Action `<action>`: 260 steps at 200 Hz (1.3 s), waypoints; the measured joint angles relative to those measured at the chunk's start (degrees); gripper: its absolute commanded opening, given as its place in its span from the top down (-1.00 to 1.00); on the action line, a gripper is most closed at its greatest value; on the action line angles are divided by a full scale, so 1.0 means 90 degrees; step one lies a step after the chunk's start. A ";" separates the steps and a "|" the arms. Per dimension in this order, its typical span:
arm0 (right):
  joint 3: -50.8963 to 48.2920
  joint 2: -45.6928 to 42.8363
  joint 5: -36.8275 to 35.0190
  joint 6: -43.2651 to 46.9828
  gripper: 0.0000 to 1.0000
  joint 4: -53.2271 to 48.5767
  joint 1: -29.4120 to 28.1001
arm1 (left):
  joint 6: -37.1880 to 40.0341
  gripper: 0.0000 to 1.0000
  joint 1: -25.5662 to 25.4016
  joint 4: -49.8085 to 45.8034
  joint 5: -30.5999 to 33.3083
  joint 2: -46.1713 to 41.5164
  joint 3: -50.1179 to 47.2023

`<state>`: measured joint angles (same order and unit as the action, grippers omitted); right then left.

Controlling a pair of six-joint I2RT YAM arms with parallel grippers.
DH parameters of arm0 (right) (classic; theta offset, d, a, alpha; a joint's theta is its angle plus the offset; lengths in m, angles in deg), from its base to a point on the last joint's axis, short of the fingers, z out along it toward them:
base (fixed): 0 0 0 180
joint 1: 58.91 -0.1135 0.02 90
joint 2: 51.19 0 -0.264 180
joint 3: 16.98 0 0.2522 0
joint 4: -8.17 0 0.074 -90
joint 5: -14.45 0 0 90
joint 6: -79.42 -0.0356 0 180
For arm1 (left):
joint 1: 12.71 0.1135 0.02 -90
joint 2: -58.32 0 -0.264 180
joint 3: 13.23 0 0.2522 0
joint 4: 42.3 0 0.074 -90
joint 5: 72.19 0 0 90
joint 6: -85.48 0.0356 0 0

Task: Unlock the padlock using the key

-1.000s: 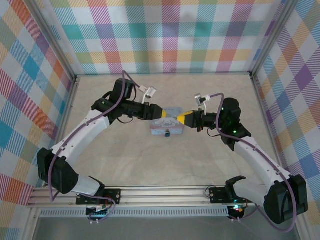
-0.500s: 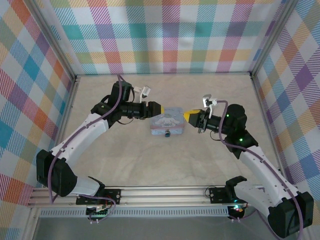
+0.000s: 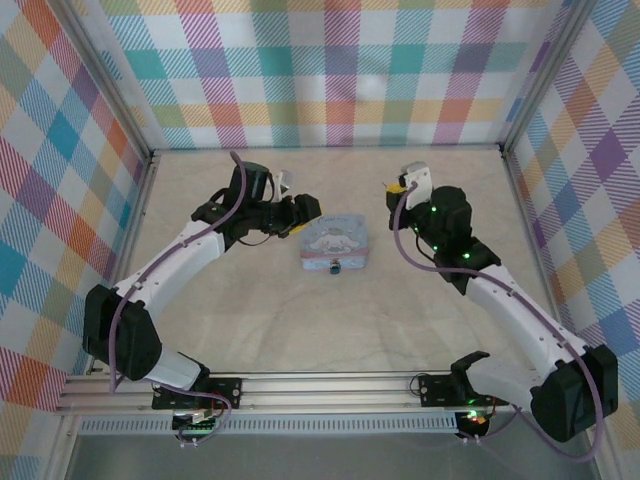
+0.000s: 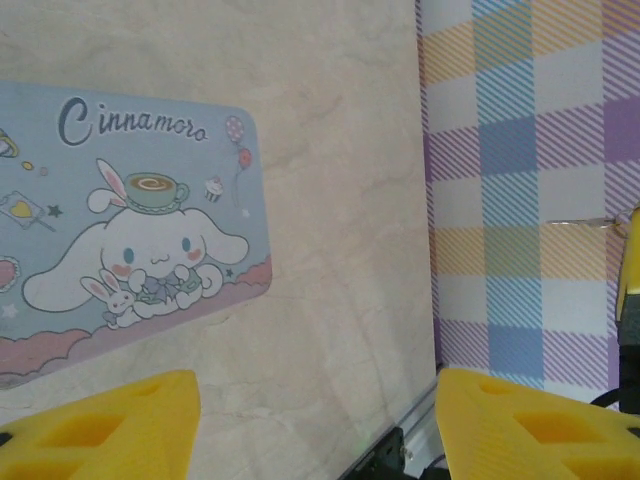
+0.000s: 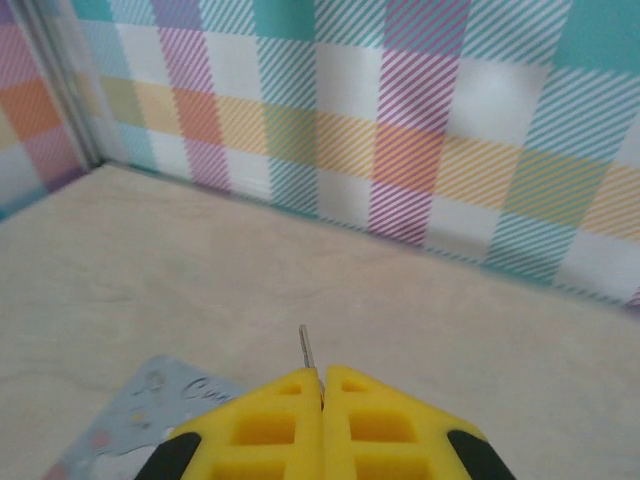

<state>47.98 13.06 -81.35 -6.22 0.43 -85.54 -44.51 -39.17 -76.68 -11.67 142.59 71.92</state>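
Left claw (image 3: 302, 210) hovers just off the far-left corner of the pale-blue tin (image 3: 335, 243). Its yellow fingers (image 4: 110, 425) are spread wide with nothing between them. In the left wrist view the tin's lid, printed with a white cartoon dog, has its rounded corner clear of both fingers, with bare surface (image 3: 300, 320) around that edge.

Right claw (image 3: 398, 187) is lifted near the tin's far-right side, apart from it and pointing toward the back plaid wall (image 3: 340, 80). Its fingers are pressed together on a thin metal key (image 5: 305, 348), whose tip pokes out from the seam between them. One corner of the tin shows below this claw in its wrist view.

The padlock (image 3: 335, 266), small and dark, hangs at the middle of the tin's near edge, with neither claw touching it. The tin lies flat near the surface's centre, well apart from the side walls. Open surface stretches from the padlock to the near rail (image 3: 330, 385).
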 measured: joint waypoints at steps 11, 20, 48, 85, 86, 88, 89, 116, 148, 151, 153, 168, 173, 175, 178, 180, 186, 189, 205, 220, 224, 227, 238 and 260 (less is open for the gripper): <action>0.0061 0.0126 -0.0304 0.0403 1.00 0.0165 -0.0136 | -0.0073 -0.28 0.0005 0.0002 0.0087 0.0000 0.0012; 0.0117 0.0206 -0.0495 0.0702 1.00 0.0306 -0.0248 | -0.0134 -0.28 0.0005 0.0002 0.0175 0.0000 0.0039; 0.0199 0.0333 -0.0831 0.1790 1.00 0.1100 -0.0641 | -0.0260 -0.28 0.0053 -0.0010 0.0418 0.0000 0.0168; 0.0199 0.0508 -0.0942 0.3354 1.00 0.2438 -0.1098 | -0.0401 -0.30 0.0121 0.0007 0.0680 0.0000 0.0522; 0.0199 0.0510 -0.0945 0.3383 1.00 0.2467 -0.1103 | -0.0403 -0.30 0.0121 0.0012 0.0687 0.0000 0.0532; 0.0199 0.0520 -0.0950 0.3463 1.00 0.2531 -0.1124 | -0.0418 -0.30 0.0124 0.0015 0.0697 0.0000 0.0563; 0.0199 0.0525 -0.0950 0.3500 1.00 0.2560 -0.1134 | -0.0425 -0.30 0.0124 0.0015 0.0699 0.0000 0.0573; 0.0199 0.0682 -0.1047 0.4634 1.00 0.3385 -0.1501 | -0.0563 -0.41 0.0141 0.0214 0.0792 -0.0010 0.0891; 0.0199 0.0976 -0.1141 0.5812 1.00 0.4097 -0.1953 | -0.0865 -0.48 0.0168 0.0797 0.0729 -0.0029 0.1350; 0.0199 0.1008 -0.1141 0.5918 1.00 0.4158 -0.1996 | -0.0894 -0.49 0.0168 0.0872 0.0714 -0.0041 0.1379; 0.0199 0.1015 -0.1141 0.5945 1.00 0.4170 -0.2006 | -0.0920 -0.53 0.0170 0.0920 0.0699 -0.0044 0.1389; 0.0199 0.1093 -0.1156 0.6317 1.00 0.4352 -0.2149 | -0.1134 -0.55 0.0170 0.1309 0.0585 -0.0126 0.1472; 0.0199 0.1107 -0.1168 0.6443 1.00 0.4418 -0.2188 | -0.1197 -0.56 0.0170 0.1447 0.0534 -0.0163 0.1484; 0.0199 0.1110 -0.1171 0.6479 1.00 0.4439 -0.2203 | -0.1219 -0.56 0.0170 0.1469 0.0532 -0.0170 0.1484; 0.0199 0.1120 -0.1190 0.6572 1.00 0.4495 -0.2237 | -0.1263 -0.56 0.0170 0.1540 0.0493 -0.0192 0.1498; 0.0199 0.1120 -0.1195 0.6606 1.00 0.4527 -0.2251 | -0.1282 -0.56 0.0170 0.1564 0.0483 -0.0199 0.1506; 0.0199 0.1137 -0.1200 0.6754 1.00 0.4648 -0.2295 | -0.1370 -0.57 0.0170 0.1693 0.0408 -0.0221 0.1535; 0.0199 0.1141 -0.1209 0.6802 1.00 0.4694 -0.2319 | -0.1401 -0.56 0.0170 0.1732 0.0391 -0.0226 0.1547; 0.0199 0.1183 -0.1239 0.7125 1.00 0.4971 -0.2412 | -0.1571 -0.56 0.0170 0.2004 0.0248 -0.0253 0.1576; 0.0202 0.1287 -0.1263 0.7422 1.00 0.5255 -0.2477 | -0.1734 -0.56 0.0170 0.2200 0.0104 -0.0253 0.1576; 0.0206 0.1331 -0.1265 0.7492 1.00 0.5345 -0.2492 | -0.1761 -0.56 0.0170 0.2232 0.0085 -0.0253 0.1576; 0.0209 0.1372 -0.1275 0.7565 1.00 0.5416 -0.2506 | -0.1787 -0.56 0.0170 0.2271 0.0053 -0.0253 0.1576; 0.0214 0.1508 -0.1294 0.7752 1.00 0.5622 -0.2545 | -0.1831 -0.61 0.0168 0.2351 -0.0007 -0.0253 0.1576; 0.0316 0.1882 -0.1338 0.8201 1.00 0.6149 -0.2594 | -0.1909 -0.56 0.0165 0.2392 -0.0092 -0.0253 0.1600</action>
<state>50.82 29.99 -93.39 67.59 55.77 -108.88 -61.69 -37.68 -55.15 -12.50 140.32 86.33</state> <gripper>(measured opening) 0.052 0.802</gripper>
